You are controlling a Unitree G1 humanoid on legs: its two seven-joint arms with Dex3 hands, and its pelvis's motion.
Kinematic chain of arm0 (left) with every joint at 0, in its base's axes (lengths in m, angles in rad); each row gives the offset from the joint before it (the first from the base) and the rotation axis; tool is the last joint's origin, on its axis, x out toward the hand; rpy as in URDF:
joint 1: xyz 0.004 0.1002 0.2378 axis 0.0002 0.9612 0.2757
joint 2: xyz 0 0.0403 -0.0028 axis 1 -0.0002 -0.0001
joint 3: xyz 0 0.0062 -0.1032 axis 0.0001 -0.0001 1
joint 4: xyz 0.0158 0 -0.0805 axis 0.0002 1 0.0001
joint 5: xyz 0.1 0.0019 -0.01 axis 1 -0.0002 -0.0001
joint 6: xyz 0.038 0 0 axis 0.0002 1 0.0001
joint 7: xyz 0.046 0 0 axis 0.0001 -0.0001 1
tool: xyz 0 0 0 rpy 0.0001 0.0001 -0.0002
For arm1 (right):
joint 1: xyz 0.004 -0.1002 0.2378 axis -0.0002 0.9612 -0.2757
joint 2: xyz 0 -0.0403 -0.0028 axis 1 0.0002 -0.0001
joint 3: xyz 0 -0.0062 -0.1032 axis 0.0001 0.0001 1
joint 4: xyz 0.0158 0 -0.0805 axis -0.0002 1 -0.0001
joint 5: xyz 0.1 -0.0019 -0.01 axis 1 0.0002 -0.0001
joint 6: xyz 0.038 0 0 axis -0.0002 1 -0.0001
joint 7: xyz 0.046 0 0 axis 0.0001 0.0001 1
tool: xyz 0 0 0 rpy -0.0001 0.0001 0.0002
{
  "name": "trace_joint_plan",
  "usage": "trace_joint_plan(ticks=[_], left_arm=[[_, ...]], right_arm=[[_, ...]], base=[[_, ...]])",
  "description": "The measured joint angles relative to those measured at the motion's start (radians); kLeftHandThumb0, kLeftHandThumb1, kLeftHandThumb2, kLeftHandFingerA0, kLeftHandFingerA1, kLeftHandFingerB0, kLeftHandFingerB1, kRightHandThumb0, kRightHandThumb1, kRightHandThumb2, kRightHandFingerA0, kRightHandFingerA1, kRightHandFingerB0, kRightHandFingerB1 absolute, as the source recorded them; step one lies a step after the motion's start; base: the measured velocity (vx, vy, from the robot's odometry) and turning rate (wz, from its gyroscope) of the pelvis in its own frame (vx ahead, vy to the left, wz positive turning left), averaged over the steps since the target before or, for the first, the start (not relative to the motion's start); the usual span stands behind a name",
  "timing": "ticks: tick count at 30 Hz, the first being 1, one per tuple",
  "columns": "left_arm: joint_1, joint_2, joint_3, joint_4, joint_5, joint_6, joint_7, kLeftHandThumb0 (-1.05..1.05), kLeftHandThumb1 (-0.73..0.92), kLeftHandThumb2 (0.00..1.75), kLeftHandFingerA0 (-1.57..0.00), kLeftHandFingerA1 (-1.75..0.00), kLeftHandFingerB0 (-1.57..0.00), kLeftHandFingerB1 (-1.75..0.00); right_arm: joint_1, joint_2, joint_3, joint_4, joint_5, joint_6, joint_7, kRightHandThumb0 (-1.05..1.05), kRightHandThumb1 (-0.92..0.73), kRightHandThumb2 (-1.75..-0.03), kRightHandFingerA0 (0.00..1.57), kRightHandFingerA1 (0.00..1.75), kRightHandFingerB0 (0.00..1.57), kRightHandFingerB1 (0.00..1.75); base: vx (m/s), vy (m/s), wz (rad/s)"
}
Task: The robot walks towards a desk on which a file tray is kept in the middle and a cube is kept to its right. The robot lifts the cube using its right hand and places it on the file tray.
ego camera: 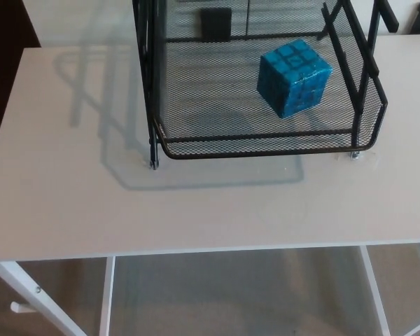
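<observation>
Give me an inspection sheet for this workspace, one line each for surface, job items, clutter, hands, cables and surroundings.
Surface: white desk, bare in front of and to the left of the tray.
Job's things: black mesh file tray stands on the desk; blue cube lies inside it, in its right half, turned askew to the walls.
Clutter: one small dark block seen through the mesh at the back; cannot tell what it is.
Hands: left hand and right hand both not in view.
Cables: nothing seen.
Surroundings: white desk legs and beige floor below the desk's front edge.
</observation>
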Motion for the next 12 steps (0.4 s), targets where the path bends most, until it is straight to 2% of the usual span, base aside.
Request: trace_joint_plan(ticks=[1, 2, 3, 4, 5, 6, 7, 8, 9, 10, 11, 12], left_arm=[[0.002, 0.000, 0.002, 0.001, 0.000, 0.000, 0.000, -0.70, 0.82, 0.66, -0.34, -0.51, -0.10, -0.22], [0.003, 0.000, 0.002, 0.002, 0.000, 0.000, 0.000, -0.71, 0.83, 0.65, -0.30, -0.49, -0.06, -0.26], [0.003, 0.000, 0.002, 0.002, 0.000, 0.000, 0.000, -0.73, 0.67, 1.01, -0.25, -0.57, -0.03, -0.27], [0.002, 0.000, 0.002, 0.001, 0.000, 0.000, 0.000, -0.73, 0.67, 1.01, -0.25, -0.57, -0.03, -0.27], [0.002, 0.000, 0.002, 0.002, 0.000, 0.000, 0.000, -0.74, 0.67, 1.02, -0.25, -0.57, -0.02, -0.27], [0.002, 0.000, 0.002, 0.001, 0.000, 0.000, 0.000, -0.73, 0.68, 1.02, -0.25, -0.57, -0.02, -0.27], [0.001, 0.000, 0.002, 0.001, 0.000, 0.000, 0.000, -0.70, 0.83, 0.66, -0.28, -0.49, -0.09, -0.22], [0.002, 0.000, 0.002, 0.002, 0.000, 0.000, 0.001, -0.70, 0.83, 0.66, -0.28, -0.49, -0.09, -0.22], [0.003, 0.000, 0.002, 0.002, 0.000, 0.000, 0.001, -0.70, 0.84, 0.66, -0.24, -0.49, -0.08, -0.22], [0.003, 0.000, 0.002, 0.002, 0.000, 0.000, 0.001, -0.69, 0.84, 0.67, -0.22, -0.48, -0.08, -0.22], [0.003, 0.000, 0.002, 0.001, 0.000, 0.000, 0.002, -0.70, 0.84, 0.67, -0.19, -0.46, -0.08, -0.23], [0.004, 0.000, 0.002, 0.001, 0.000, 0.000, 0.002, -0.70, 0.84, 0.67, -0.19, -0.46, -0.08, -0.23]], right_arm=[[0.044, 0.000, 0.024, 0.008, -0.014, 0.014, -0.013, -0.79, -0.36, -0.53, 0.45, 0.59, 0.46, 0.65], [0.077, -0.001, 0.053, 0.016, -0.030, 0.023, -0.020, -0.75, -0.28, -0.75, 0.43, 0.74, 0.06, 0.67], [0.103, -0.001, 0.076, 0.023, -0.041, 0.030, -0.025, -0.67, -0.39, -0.61, 0.37, 0.70, 0.12, 0.67], [0.134, -0.001, 0.112, 0.036, -0.057, 0.040, -0.034, -0.67, -0.39, -0.61, 0.37, 0.70, 0.12, 0.67], [0.163, -0.001, 0.149, 0.050, -0.075, 0.054, -0.042, -0.67, -0.92, -1.64, 0.22, 0.79, 0.00, 0.33], [0.188, 0.000, 0.177, 0.060, -0.088, 0.064, -0.051, -0.68, -0.69, -1.06, 0.68, 1.23, 0.00, 0.70], [0.214, 0.010, 0.184, 0.069, -0.095, 0.077, -0.067, -0.91, -0.74, -0.63, 0.96, 1.32, 0.00, 0.64], [0.229, 0.016, 0.195, 0.073, -0.102, 0.088, -0.079, -0.91, -0.74, -0.63, 0.96, 1.32, 0.00, 0.64], [0.237, 0.030, 0.180, 0.079, -0.099, 0.098, -0.089, -0.92, -0.73, -0.63, 1.10, 1.22, 0.68, 1.25], [0.239, 0.039, 0.166, 0.083, -0.095, 0.104, -0.096, -0.91, -0.75, -0.62, 0.94, 1.05, 0.59, 0.88], [0.248, 0.059, 0.121, 0.094, -0.075, 0.125, -0.117, -0.84, -0.63, -0.60, 0.65, 0.71, 0.39, 0.66], [0.255, 0.066, 0.104, 0.100, -0.067, 0.136, -0.127, -0.84, -0.63, -0.60, 0.65, 0.71, 0.39, 0.66]], base=[[0.00, 0.000, 0.00], [0.00, 0.000, 0.00], [0.00, 0.000, 0.00], [0.00, 0.000, 0.00], [0.00, 0.000, 0.00], [0.00, 0.000, 0.00], [0.00, 0.000, 0.00], [0.00, 0.000, 0.00], [0.00, 0.000, 0.00], [0.00, 0.000, 0.00], [0.00, 0.000, 0.00], [0.00, 0.000, 0.00]])
